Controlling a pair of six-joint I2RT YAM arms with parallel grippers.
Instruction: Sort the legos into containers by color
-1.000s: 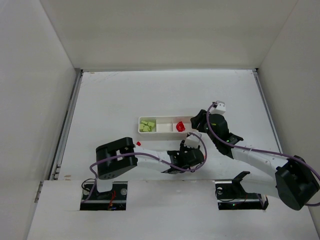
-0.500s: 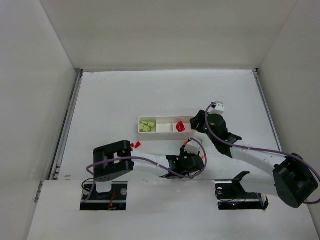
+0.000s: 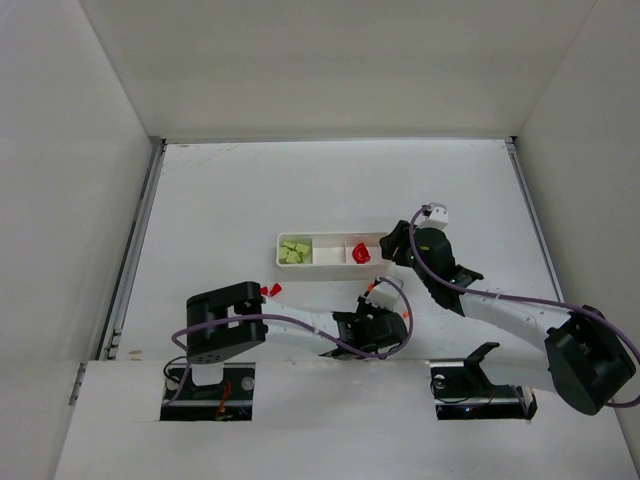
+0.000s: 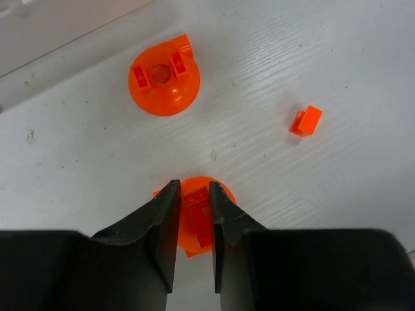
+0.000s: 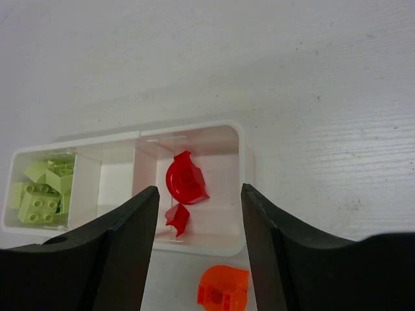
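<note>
The white tray (image 3: 327, 262) has pale green legos (image 3: 294, 251) in its left compartment and red legos (image 3: 361, 254) in its right one; the middle compartment looks empty. My left gripper (image 3: 385, 306) is low on the table in front of the tray, and its jaws (image 4: 193, 189) are shut on a round orange lego (image 4: 194, 217). A second round orange lego (image 4: 164, 82) and a small orange brick (image 4: 305, 121) lie ahead of it. My right gripper (image 5: 200, 190) is open and empty above the tray's right compartment, with the red legos (image 5: 187, 179) between its fingers.
Two small red legos (image 3: 268, 290) lie on the table beyond the left arm, near its elbow. An orange lego (image 5: 222, 288) sits just in front of the tray's near rim (image 5: 194, 243). White walls enclose the table on three sides.
My left arm has swung and dropped its gripper to the table by the orange legos, then held still. My right gripper has barely moved.
</note>
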